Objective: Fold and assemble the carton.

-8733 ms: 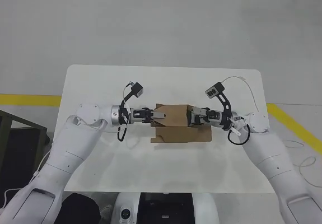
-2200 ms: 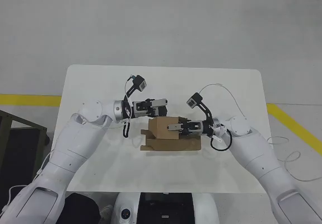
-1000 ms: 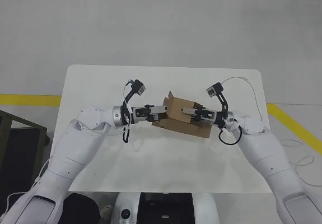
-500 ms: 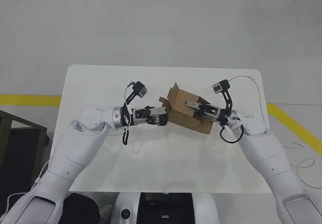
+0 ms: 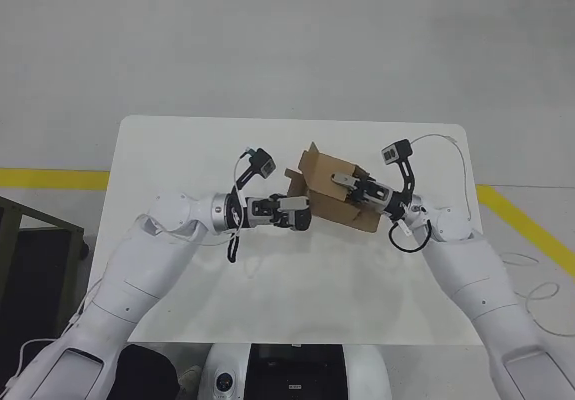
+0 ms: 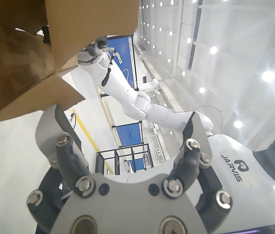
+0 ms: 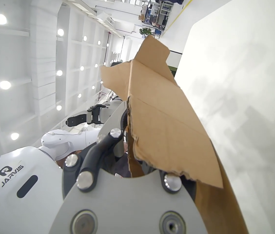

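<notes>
**Carton [image 5: 332,192] held tilted over white table — one gripper pinching, one spread**

- Surface: white table [image 5: 167,150] with rounded corners, standing on a grey floor [image 5: 267,50]. A yellow line [image 5: 37,178] runs along the floor past both sides. A dark metal frame [image 5: 27,209] stands off the table's left edge.
- Item: brown carton, tipped, its open flaps pointing far-left. It sits over the table's far half, a little right of centre, between the two grippers.
- Right gripper [image 5: 339,182] — pinching one wall of the carton, with one finger lying along the outer face.
- Left gripper [image 6: 126,116] — fingers spread with nothing between them, just beside the carton's near-left flaps. Whether it touches the carton cannot be told.
- Room to move: the carton is well inside every edge. Broad white tabletop lies between it and the near edge and both side edges, with a narrower strip on the far side.
- Change: 8.7 s ago the carton was held above the table's middle with a gripper at each end. It has since tipped and shifted toward the far right. In the last half second the left gripper has edged closer to it.
</notes>
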Robot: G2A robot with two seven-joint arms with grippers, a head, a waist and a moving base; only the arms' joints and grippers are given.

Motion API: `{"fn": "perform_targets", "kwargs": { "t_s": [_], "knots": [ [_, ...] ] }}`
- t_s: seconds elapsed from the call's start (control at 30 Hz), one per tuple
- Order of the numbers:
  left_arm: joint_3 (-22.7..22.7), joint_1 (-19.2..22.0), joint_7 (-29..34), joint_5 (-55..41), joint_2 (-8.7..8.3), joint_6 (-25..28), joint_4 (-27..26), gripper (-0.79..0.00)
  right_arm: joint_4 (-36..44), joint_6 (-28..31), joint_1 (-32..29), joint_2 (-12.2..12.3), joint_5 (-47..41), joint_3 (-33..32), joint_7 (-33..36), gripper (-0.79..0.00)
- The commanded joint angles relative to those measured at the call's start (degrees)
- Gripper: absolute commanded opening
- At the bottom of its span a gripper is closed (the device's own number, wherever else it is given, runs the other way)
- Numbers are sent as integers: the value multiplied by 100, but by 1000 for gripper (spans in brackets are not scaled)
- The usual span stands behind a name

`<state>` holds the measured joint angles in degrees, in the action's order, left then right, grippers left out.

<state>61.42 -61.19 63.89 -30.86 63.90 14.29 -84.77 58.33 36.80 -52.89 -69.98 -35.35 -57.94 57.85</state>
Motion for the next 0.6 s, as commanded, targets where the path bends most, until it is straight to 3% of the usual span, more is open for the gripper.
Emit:
{"fn": "perform_targets", "kwargs": {
  "t_s": [0.0,0.57],
  "knots": [
    [-31,8,-18,-10,10,-19,13,0,3,9,-4,-10,-5,0,-16,-785],
    [-171,237,-181,-116,106,87,293,0,264,30,-222,-72,69,-7,-219,-785]
  ]
}}
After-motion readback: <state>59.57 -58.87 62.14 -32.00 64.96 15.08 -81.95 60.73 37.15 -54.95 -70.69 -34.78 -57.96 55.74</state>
